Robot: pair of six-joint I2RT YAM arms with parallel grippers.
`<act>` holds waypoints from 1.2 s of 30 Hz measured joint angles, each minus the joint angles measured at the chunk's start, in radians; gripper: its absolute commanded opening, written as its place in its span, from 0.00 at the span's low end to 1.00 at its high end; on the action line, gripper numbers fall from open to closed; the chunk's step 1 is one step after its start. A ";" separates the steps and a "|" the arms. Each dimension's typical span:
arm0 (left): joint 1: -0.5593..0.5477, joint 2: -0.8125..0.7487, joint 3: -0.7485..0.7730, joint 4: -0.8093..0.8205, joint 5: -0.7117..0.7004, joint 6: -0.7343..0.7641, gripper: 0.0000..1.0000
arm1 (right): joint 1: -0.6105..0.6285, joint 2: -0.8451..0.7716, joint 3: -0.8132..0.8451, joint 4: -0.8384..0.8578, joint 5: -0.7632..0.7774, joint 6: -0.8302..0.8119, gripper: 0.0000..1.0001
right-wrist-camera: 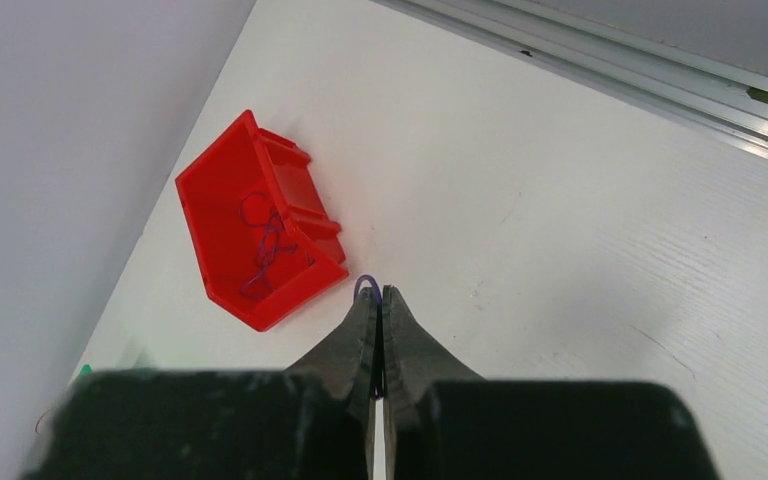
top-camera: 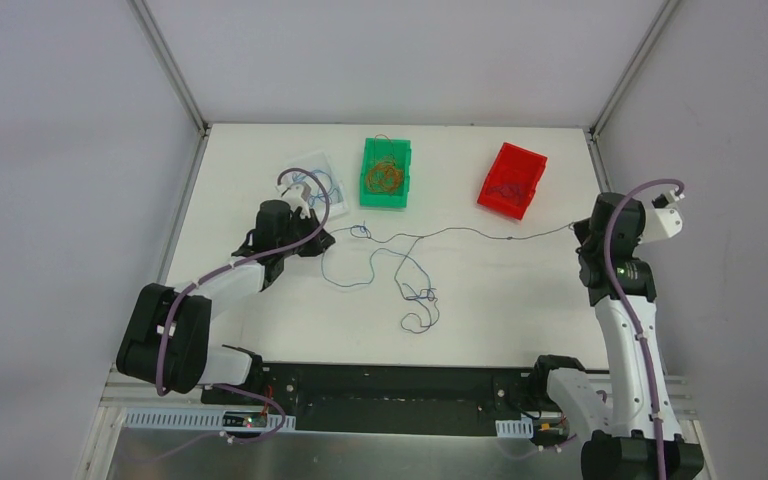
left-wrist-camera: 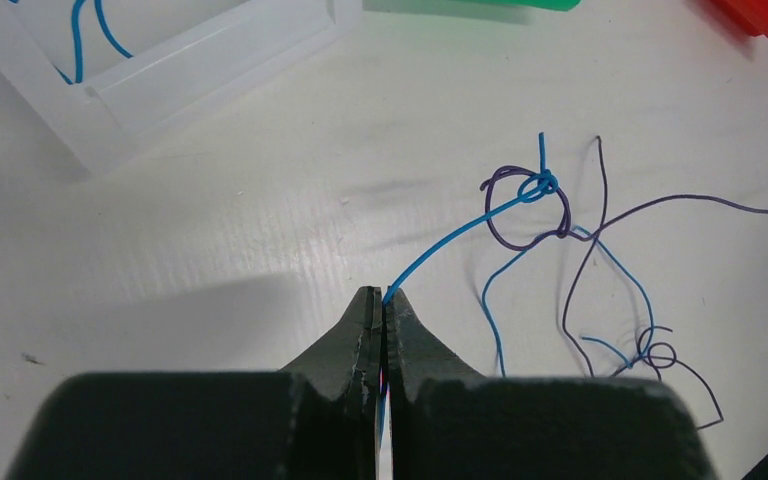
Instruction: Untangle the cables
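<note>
The cables lie across the table's middle: a blue cable (left-wrist-camera: 450,240) and a dark purple cable (top-camera: 480,231) are tied in a small knot (left-wrist-camera: 543,188), with a second tangle (top-camera: 422,295) nearer the arms. My left gripper (left-wrist-camera: 382,295) is shut on the blue cable partway along, low over the table just left of the knot (top-camera: 360,232). My right gripper (right-wrist-camera: 380,293) is shut on the purple cable, whose small loop (right-wrist-camera: 365,283) sticks out at the fingertips. In the top view the purple cable runs nearly straight to the right gripper (top-camera: 578,232).
A clear tray (top-camera: 312,157) with blue wires stands behind the left gripper. A green bin (top-camera: 386,203) holds orange wires at the back middle. A red bin (top-camera: 505,210) holding purple wires sits back right, just ahead of the right gripper. Walls close in both sides.
</note>
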 measured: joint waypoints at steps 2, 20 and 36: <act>0.000 0.000 0.000 0.000 0.023 0.000 0.00 | 0.000 0.006 -0.002 0.000 -0.017 -0.007 0.62; -0.150 -0.121 -0.058 0.225 0.234 0.105 0.00 | 0.561 0.203 -0.025 0.294 -0.706 -0.409 0.81; -0.151 -0.233 -0.157 0.437 0.320 0.089 0.00 | 0.686 0.411 -0.191 0.766 -0.784 -0.307 0.56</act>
